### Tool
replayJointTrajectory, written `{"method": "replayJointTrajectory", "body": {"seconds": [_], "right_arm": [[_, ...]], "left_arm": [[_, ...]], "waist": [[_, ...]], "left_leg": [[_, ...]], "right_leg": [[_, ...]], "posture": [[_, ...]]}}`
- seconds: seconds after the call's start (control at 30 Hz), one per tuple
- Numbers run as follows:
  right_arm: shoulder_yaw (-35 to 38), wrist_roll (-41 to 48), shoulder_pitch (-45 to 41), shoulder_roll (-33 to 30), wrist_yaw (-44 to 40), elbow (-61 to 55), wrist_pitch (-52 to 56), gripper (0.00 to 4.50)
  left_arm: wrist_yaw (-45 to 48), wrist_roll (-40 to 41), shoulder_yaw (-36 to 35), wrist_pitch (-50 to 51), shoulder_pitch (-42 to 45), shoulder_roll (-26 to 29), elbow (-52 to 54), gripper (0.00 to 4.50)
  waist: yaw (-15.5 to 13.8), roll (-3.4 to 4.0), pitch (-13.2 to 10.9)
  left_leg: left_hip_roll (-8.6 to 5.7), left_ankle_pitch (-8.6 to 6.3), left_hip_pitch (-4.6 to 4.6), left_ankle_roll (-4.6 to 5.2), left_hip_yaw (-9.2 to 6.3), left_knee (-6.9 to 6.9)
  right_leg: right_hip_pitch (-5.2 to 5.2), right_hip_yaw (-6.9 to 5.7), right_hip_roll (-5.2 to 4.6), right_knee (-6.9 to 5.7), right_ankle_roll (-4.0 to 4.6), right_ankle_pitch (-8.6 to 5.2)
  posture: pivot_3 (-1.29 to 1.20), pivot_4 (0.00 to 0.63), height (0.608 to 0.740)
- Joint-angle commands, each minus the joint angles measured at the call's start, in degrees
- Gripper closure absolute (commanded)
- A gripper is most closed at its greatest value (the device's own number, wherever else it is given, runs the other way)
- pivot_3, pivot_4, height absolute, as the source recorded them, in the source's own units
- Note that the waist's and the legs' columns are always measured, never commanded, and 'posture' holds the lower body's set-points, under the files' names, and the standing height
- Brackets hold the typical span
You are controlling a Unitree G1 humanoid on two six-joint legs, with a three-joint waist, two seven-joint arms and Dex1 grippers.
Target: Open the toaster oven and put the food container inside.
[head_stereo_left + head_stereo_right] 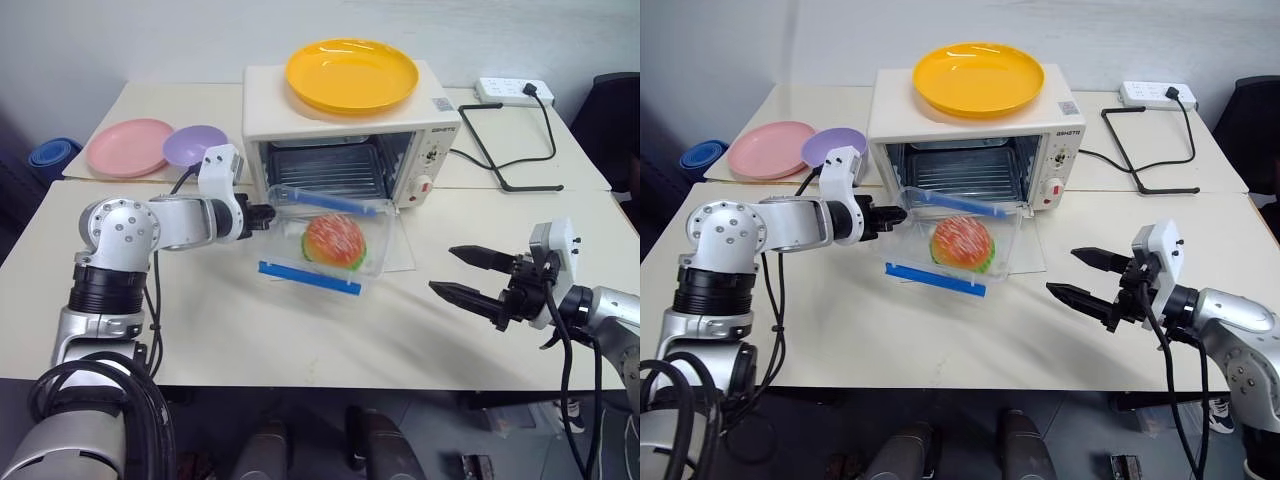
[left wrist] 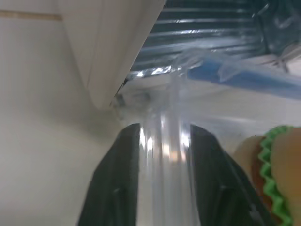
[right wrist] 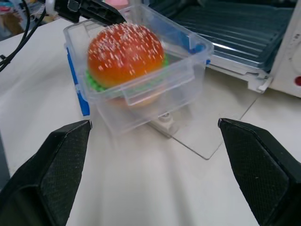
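Head stereo overhead; wrist close-ups.

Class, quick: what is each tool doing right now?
Left tool: partly open, fingers either side of the container's wall.
Right tool: open, holding nothing.

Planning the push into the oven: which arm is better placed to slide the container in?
Left. Its gripper already straddles the container wall at the open oven door; the right gripper hangs open, off to the side.

Food container (image 1: 325, 240) sits on the toaster oven's (image 1: 350, 140) lowered door.
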State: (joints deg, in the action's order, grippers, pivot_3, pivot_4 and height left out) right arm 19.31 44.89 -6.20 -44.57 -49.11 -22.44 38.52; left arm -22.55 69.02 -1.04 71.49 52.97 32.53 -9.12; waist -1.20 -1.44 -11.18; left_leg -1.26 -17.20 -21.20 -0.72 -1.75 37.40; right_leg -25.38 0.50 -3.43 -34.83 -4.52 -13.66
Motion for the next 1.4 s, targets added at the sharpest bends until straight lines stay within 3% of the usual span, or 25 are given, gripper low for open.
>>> {"method": "replayJointTrajectory", "body": {"seconds": [0.03,0.23,0.37,0.43,0.57,0.77,0.83,0.87,1.0,1.1,1.4], "right_arm": [[0.2,0.0,-0.6,0.7,2.0,-2.9,-0.9,0.0],[-1.4,2.1,-2.2,1.5,4.0,-5.4,1.0,0.0],[-2.2,4.5,-3.9,1.6,5.1,-6.8,3.0,0.0],[-2.0,6.5,-4.6,1.5,5.3,-6.9,4.3,0.39],[-3.5,10.4,-4.8,1.0,4.8,-9.0,7.0,1.66],[-10.4,9.8,-4.8,3.7,6.4,-11.0,8.0,3.78],[-13.3,8.1,-5.7,5.0,7.6,-10.5,7.7,4.47],[-14.7,7.3,-6.3,5.8,8.4,-10.0,7.7,4.47],[-20.8,1.5,-8.8,8.1,10.4,-7.0,7.3,4.47],[-23.9,-3.9,-11.0,10.2,12.4,-4.0,5.4,4.47],[-24.4,-16.6,-23.0,18.2,19.5,11.9,-1.1,4.47]], "left_arm": [[2.1,-1.6,-4.3,1.4,1.3,-1.2,1.2,1.69],[8.8,1.7,-12.5,2.5,-0.9,-0.5,7.2,1.69],[18.3,6.0,-19.9,1.1,-5.6,3.3,12.9,1.69],[24.1,8.1,-22.2,0.7,-7.7,5.3,15.4,1.66],[45.0,7.1,-24.0,-1.0,-17.0,14.1,22.4,2.59],[69.8,-10.5,-15.7,-15.0,-31.5,27.2,27.4,4.46],[73.8,-17.2,-11.7,-20.6,-33.9,29.2,27.4,4.5],[75.0,-20.9,-9.3,-23.5,-34.6,29.8,27.1,4.5],[74.6,-32.0,0.6,-30.6,-31.2,26.1,25.0,4.5],[73.3,-35.8,5.8,-30.9,-26.4,20.2,23.8,4.5],[63.5,-44.0,8.0,-33.4,-17.0,2.0,13.2,4.5]], "waist": [[0.1,0.0,0.0],[0.2,0.0,0.0],[0.7,0.0,0.0],[1.0,-0.01,0.0],[1.3,-0.01,0.0],[1.2,-0.01,0.0],[1.1,-0.01,0.0],[1.1,-0.01,0.0],[1.0,-0.01,0.0],[1.0,-0.06,0.0],[1.4,-0.06,0.0]], "left_leg": [[0.0,0.0,0.0,0.0,0.0,0.0],[0.06,0.09,-0.01,-0.17,-0.02,0.0],[0.08,0.2,0.02,-0.36,-0.02,-0.04],[0.09,0.2,0.01,-0.36,-0.03,-0.04],[0.08,0.2,0.01,-0.33,-0.03,-0.05],[0.15,0.05,0.1,0.01,0.08,-0.12],[0.15,0.09,0.02,0.07,0.08,-0.11],[0.16,0.11,0.01,0.09,0.07,-0.11],[0.14,0.1,0.0,0.16,0.06,-0.12],[0.14,0.07,-0.08,0.21,0.02,-0.1],[0.07,0.02,-0.06,0.29,0.1,0.03]], "right_leg": [[0.0,0.0,0.0,-0.01,0.0,0.0],[-0.03,0.0,-0.06,-0.04,0.0,0.0],[-0.03,0.0,-0.06,-0.05,0.01,0.0],[-0.03,-0.01,-0.06,-0.06,0.01,-0.01],[-0.02,-0.01,-0.07,-0.05,0.06,-0.03],[-0.02,-0.02,-0.05,-0.01,0.53,-0.3],[0.0,0.0,-0.08,0.15,0.91,-0.52],[0.01,0.01,-0.09,0.18,1.19,-0.67],[0.01,0.15,-0.13,0.22,1.07,-0.61],[0.0,0.04,-0.1,0.24,0.15,-0.08],[-0.06,0.06,-0.09,0.0,-0.05,0.04]], "posture": [[0.0,0.15,0.74],[0.0,0.15,0.74],[0.0,0.15,0.74],[0.0,0.15,0.74],[0.0,0.15,0.74],[0.0,0.15,0.74],[0.0,0.15,0.74],[0.0,0.15,0.74],[0.0,0.15,0.74],[0.0,0.15,0.74],[0.0,0.15,0.74]]}}
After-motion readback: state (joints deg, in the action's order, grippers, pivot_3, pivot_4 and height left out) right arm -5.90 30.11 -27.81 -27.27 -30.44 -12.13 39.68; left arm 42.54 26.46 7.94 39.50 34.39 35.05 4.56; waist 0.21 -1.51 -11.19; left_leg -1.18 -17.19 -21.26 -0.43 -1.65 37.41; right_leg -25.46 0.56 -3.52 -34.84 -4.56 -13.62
